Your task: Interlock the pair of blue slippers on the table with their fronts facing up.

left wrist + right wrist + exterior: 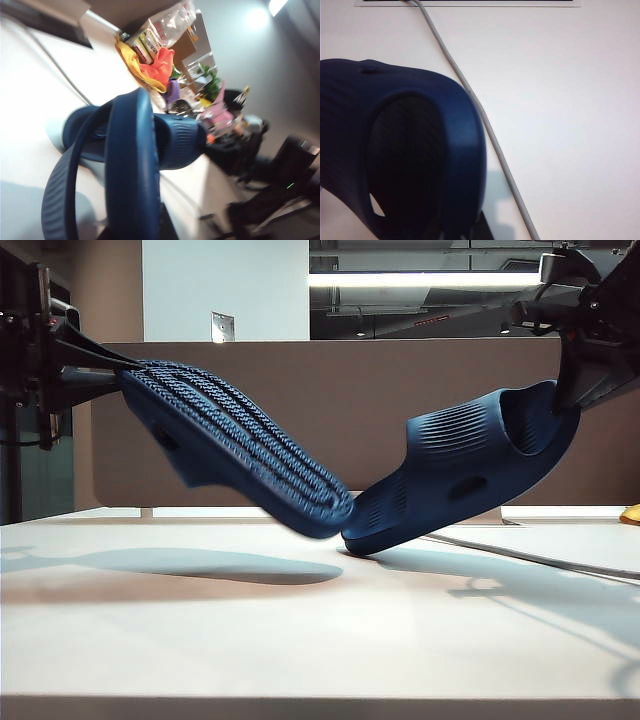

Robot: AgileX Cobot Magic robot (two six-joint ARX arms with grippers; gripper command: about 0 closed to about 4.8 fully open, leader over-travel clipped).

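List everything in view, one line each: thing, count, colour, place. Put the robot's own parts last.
slippers: 2, dark navy blue, both held tilted above the table, heels meeting low in the middle; left slipper shows its tread, right slipper its ribbed strap
table: 1, pale cream, under both slippers
cable: 1, grey, lying on the table right of the right slipper
partition panel: 1, brown, behind the table
clutter pile: 1 heap, yellow, orange and mixed colours, beyond the table's end in the left wrist view
left tool: 1, black, shut on the left slipper's toe end, upper left
right tool: 1, black, shut on the right slipper's toe end, upper right
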